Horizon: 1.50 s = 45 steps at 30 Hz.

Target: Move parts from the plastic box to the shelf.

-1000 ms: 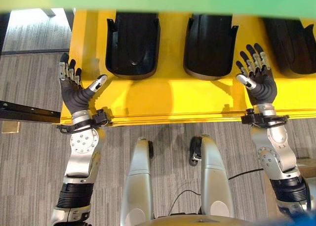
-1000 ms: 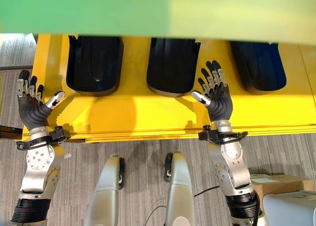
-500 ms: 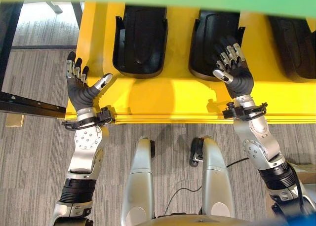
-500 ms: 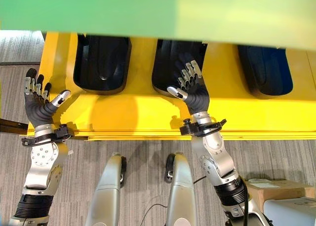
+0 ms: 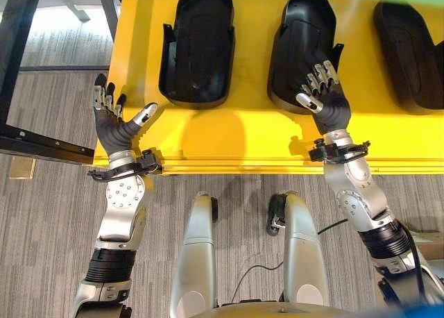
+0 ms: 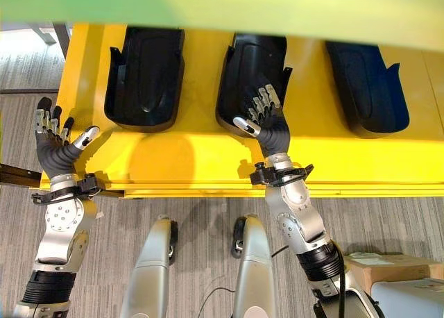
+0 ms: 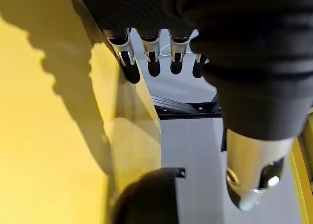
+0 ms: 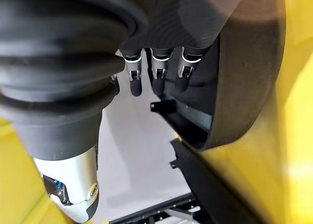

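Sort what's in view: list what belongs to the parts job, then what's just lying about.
Job:
- middle black part, under the open right hand
- left black part
- right black part
- yellow surface they lie on
- left hand, open, at the surface's left edge

Lying about:
- black frame
- cardboard box on the floor

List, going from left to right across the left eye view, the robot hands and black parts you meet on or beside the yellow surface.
left hand → left black part → middle black part with the right hand over its near end → right black part
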Available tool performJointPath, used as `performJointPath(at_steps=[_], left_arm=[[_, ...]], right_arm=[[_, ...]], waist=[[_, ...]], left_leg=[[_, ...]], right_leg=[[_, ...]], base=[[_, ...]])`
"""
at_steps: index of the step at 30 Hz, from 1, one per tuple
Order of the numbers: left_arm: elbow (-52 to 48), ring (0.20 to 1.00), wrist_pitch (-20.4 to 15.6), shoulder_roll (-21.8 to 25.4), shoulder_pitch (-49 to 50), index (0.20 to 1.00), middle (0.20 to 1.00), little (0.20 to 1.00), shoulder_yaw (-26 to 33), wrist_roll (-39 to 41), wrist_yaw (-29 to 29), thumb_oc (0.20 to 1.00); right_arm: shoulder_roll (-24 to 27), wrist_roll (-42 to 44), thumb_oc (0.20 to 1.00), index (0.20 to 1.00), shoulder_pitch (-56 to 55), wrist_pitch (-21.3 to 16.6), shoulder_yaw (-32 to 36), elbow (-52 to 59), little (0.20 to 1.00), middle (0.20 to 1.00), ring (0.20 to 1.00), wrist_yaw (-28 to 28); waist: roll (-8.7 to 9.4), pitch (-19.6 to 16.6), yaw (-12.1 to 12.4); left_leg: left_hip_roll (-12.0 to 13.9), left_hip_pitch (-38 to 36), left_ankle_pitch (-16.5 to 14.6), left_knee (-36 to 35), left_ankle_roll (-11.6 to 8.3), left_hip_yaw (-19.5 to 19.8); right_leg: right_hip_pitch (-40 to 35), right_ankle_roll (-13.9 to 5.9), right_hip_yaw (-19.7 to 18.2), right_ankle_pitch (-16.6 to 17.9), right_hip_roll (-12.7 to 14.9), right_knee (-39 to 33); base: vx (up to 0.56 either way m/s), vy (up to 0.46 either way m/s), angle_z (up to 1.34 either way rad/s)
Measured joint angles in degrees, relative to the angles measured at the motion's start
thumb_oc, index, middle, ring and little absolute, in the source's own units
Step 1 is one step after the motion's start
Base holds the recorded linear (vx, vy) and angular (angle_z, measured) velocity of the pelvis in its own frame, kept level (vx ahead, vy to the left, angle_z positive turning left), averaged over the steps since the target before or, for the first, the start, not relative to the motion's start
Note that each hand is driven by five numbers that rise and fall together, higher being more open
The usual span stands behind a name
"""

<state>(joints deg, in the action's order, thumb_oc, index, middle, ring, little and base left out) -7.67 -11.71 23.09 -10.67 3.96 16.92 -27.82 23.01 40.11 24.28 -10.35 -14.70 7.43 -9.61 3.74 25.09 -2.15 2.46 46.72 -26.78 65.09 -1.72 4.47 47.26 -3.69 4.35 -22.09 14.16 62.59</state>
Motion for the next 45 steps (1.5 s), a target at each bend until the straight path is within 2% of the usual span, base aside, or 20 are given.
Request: performJointPath(at_steps=[9, 26, 31, 35, 45], left_arm=[[0.03, 1.000, 0.04, 0.00, 0.02, 1.000, 1.000, 1.000, -0.08, 0.01, 0.01, 1.000], [0.04, 1.000, -0.18, 0.01, -0.06, 1.000, 1.000, 1.000, 0.08, 0.74, 0.24, 1.000], [0.00, 1.000, -0.20, 0.05, -0.17, 1.000, 1.000, 1.000, 0.39, 0.71, 0.41, 1.000], [-0.14, 1.000, -0.23, 0.50, -0.89, 1.000, 1.000, 1.000, 1.16, 0.67, 0.63, 1.000], [-0.24, 1.000, -0.52, 0.99, -0.51, 1.000, 1.000, 1.000, 1.22, 1.21, 1.74, 1.000]], right_arm=[[0.10, -0.97, 1.000, 1.000, 0.46, 0.63, 2.86, -5.49, 1.000, 1.000, 1.000, -1.62], [1.07, -5.65, 1.000, 1.000, 0.10, 2.02, 7.71, -6.83, 1.000, 1.000, 1.000, -2.88], [5.24, -9.75, 1.000, 1.000, 0.36, 3.71, 9.54, -6.74, 1.000, 1.000, 1.000, -4.46], [12.70, -13.16, 1.000, 1.000, 1.72, 5.35, 10.60, -6.78, 1.000, 1.000, 1.000, -5.55], [18.87, -14.44, 1.000, 1.000, 10.61, 4.87, 11.22, -2.18, 1.000, 1.000, 1.000, -5.32]], waist=[[-0.01, -0.01, 0.00], [-0.01, -0.04, 0.06], [-0.04, -0.06, 0.12], [-0.10, -0.15, 0.61], [-0.10, -0.15, 1.58]], left_leg=[[-0.07, 0.03, 0.04, 0.00, -0.03, 0.06], [-0.40, 0.37, 0.07, 0.05, -0.05, 0.19], [-0.46, 0.74, 0.07, 0.18, -0.05, 0.24], [-0.47, 1.71, 0.12, 0.34, -0.13, 0.44], [-0.47, 2.17, 0.19, 0.34, -0.25, 0.73]], right_leg=[[-0.01, 0.06, 0.00, -0.04, 0.02, 0.07], [0.22, 0.33, 0.02, -0.22, 0.26, 0.17], [0.52, 0.32, 0.02, -0.23, 0.30, 0.24], [1.42, 0.09, 0.20, -0.10, 0.22, 0.47], [1.73, 0.13, 0.58, -0.10, 0.27, 0.44]], base=[[0.00, 0.000, 0.00], [0.00, 0.000, 0.00], [0.00, 0.000, 0.00], [0.00, 0.000, 0.00], [0.00, 0.000, 0.00]])
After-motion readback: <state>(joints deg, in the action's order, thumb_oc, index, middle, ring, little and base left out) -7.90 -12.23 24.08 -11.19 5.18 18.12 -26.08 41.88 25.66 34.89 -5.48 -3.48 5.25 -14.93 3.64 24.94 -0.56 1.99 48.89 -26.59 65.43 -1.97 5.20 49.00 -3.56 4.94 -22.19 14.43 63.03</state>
